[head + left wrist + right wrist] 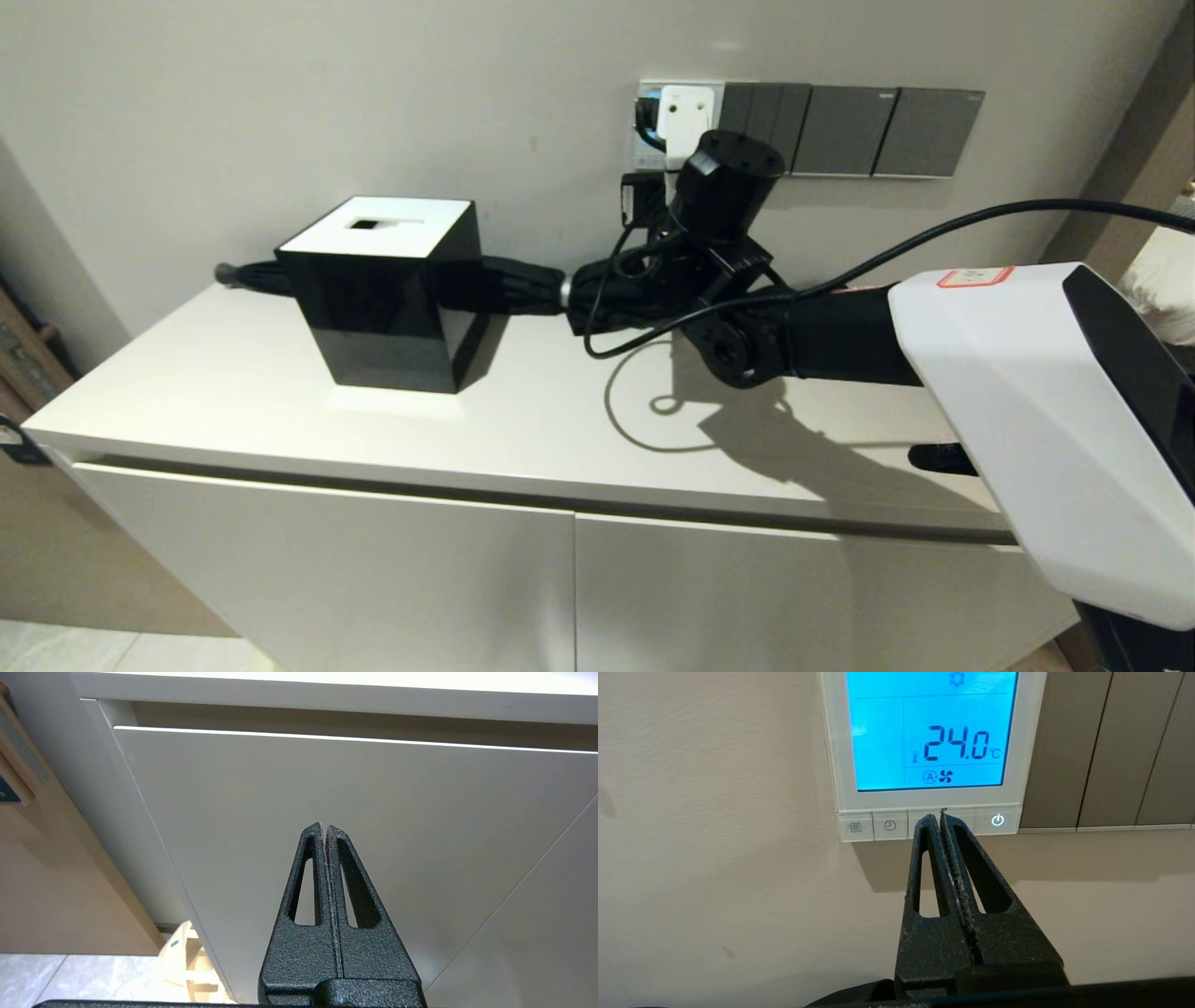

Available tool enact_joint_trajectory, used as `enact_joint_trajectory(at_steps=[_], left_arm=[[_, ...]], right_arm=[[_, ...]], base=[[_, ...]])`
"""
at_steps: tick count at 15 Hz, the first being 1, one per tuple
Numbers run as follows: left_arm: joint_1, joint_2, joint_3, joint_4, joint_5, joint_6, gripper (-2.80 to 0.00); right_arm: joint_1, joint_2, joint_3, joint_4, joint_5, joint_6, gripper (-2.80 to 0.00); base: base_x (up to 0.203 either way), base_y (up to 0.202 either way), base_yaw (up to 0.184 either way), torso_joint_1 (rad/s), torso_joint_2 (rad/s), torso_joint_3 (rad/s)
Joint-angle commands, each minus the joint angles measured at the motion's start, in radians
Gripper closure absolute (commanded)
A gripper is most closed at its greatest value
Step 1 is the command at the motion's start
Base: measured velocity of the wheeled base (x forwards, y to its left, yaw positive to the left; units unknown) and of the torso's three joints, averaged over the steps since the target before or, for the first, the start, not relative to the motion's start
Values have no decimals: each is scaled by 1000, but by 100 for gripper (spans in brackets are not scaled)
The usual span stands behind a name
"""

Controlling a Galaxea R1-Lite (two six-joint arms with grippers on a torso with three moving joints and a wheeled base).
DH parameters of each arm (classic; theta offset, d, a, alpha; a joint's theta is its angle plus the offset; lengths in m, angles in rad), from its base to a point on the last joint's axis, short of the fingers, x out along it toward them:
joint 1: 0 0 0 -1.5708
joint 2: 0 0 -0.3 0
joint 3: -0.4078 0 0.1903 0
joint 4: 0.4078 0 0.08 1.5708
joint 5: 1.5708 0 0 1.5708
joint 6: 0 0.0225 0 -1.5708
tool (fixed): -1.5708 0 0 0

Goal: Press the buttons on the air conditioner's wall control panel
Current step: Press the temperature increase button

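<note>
Right tool (pixel 941 814) — closed — at buttons (pixel 890 825).

White cabinet against a plain beige wall

The cabinet (pixel 280 411) has a glossy white top and two flat doors (pixel 327 579); dark grey switch plates (pixel 845 131) sit in a row on the wall (pixel 233 112), pale tiled floor (pixel 65 644) shows at lower left, and warm light casts soft shadows
</note>
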Motion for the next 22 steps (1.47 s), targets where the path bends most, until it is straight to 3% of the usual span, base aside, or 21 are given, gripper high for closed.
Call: enact_joint_trajectory(at_steps=[1,22], left_arm=[[0,0,0,1,0,-1,0],[0,1,0,0,0,-1,0]], right_arm=[[-5,5,1,-6,-5,-1,0],[-32,23,-1,-9,3,3,0]], base=[[0,0,0,0,0,0],[0,0,0,0,0,0]])
